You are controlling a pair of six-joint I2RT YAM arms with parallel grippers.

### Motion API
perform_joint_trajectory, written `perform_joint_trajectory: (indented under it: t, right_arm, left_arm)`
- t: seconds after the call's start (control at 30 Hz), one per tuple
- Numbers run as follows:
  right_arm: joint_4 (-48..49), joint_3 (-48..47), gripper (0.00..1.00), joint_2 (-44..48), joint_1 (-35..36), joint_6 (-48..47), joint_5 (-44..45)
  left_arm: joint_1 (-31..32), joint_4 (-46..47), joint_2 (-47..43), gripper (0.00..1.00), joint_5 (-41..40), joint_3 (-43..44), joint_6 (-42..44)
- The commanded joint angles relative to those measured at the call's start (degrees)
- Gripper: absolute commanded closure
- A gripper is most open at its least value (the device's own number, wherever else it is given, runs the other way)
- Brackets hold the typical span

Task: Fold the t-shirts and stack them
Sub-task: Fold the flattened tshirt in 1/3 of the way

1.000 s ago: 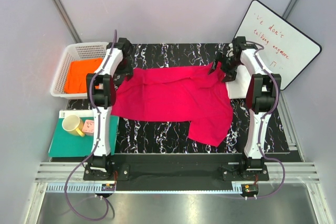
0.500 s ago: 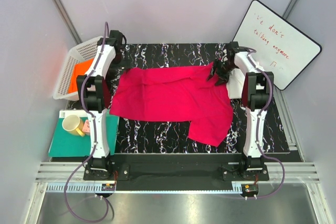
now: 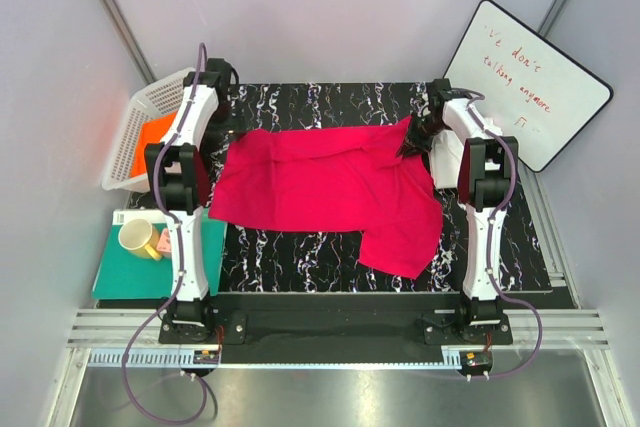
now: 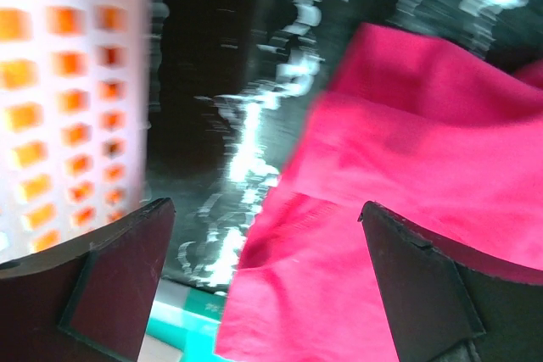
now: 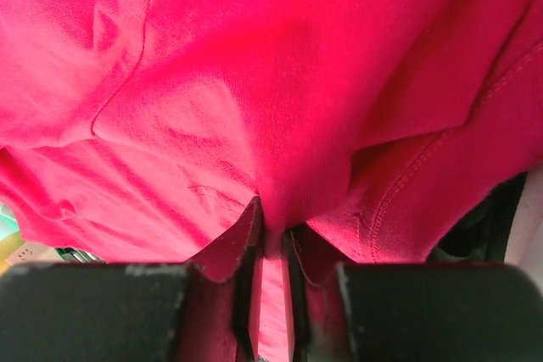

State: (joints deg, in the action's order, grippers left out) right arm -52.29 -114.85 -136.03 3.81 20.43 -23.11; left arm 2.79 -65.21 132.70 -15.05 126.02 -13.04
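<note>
The crimson-pink t-shirt (image 3: 330, 182) lies spread and rumpled over the black marbled table (image 3: 300, 247). My right gripper (image 3: 412, 142) is at its back right corner, shut on a pinched fold of the cloth (image 5: 254, 82), which runs down between the fingers at the gripper (image 5: 271, 231). My left gripper (image 3: 220, 125) hangs open at the back left, just off the shirt's left edge (image 4: 407, 167), with nothing between its fingertips (image 4: 136, 243). The orange t-shirt (image 3: 150, 137) lies in the white basket (image 3: 140, 107). A white t-shirt (image 3: 445, 162) shows partly under the right arm.
The basket (image 4: 59, 82) stands tilted right beside the left gripper. A teal board (image 3: 130, 272) with a yellow mug (image 3: 135, 237) sits at the near left. A whiteboard (image 3: 525, 82) leans at the back right.
My right gripper has closed on the shirt's back right corner. The left gripper has opened fully and pulled back-left off the shirt towards the basket, which now stands tilted.
</note>
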Motion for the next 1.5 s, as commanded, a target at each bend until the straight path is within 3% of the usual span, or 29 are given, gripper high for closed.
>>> perform_joint_trajectory:
  t: [0.0, 0.03, 0.2, 0.33, 0.47, 0.67, 0.77, 0.87, 0.9, 1.17, 1.47]
  right_arm:
    - [1.14, -1.43, 0.79, 3.66, 0.67, 0.93, 0.52]
    - [1.05, -1.52, 0.78, 3.58, 0.67, 1.11, 0.53]
    - [0.44, -2.22, 0.70, 3.05, 0.67, 1.72, 0.35]
    - [-1.40, -2.57, 0.49, 3.83, 0.58, 0.85, 2.10]
    - [-2.81, -3.80, 0.36, 5.16, 0.67, -1.17, 3.77]
    - [-6.33, -6.97, 0.33, 6.12, 0.58, -3.72, 6.14]
    - [-6.51, -6.53, 0.39, 6.21, 0.67, -4.78, 7.20]
    - [-6.68, -7.67, 0.90, 5.16, 0.67, -5.13, 6.59]
    - [-6.86, -9.06, 1.00, 4.64, 0.76, -5.13, 6.68]
    - [-10.02, -18.48, 1.00, 1.21, 3.30, -7.15, 12.12]
    - [-13.80, -27.79, 1.00, -8.90, 7.35, -8.47, 25.20]
  left_arm:
    - [-1.82, -0.53, 2.55, 0.01, 15.02, 1.51, 3.89]
    - [-1.82, -0.36, 2.91, 0.01, 20.27, 1.25, 3.72]
    - [-1.82, -0.09, 5.28, 0.01, 27.18, -0.77, 1.97]
    - [-1.82, -0.27, 5.37, 0.01, 30.15, -1.56, 2.23]
    - [-1.82, 0.35, 4.06, 0.01, 30.78, -1.74, 2.05]
    - [-0.86, 2.10, 0.11, 0.01, 28.85, -1.74, 1.79]
    - [0.28, 3.07, -1.91, 0.01, 29.02, -2.88, 1.61]
    - [2.47, 4.74, -4.20, 0.01, 27.71, -4.99, 2.22]
    - [3.18, 5.26, -4.64, 0.01, 26.57, -5.60, 2.40]
    - [9.68, 5.62, -3.51, 0.01, 22.96, -6.40, 3.81]
    - [11.45, 3.95, -0.43, 0.01, 20.76, -6.40, 3.19]
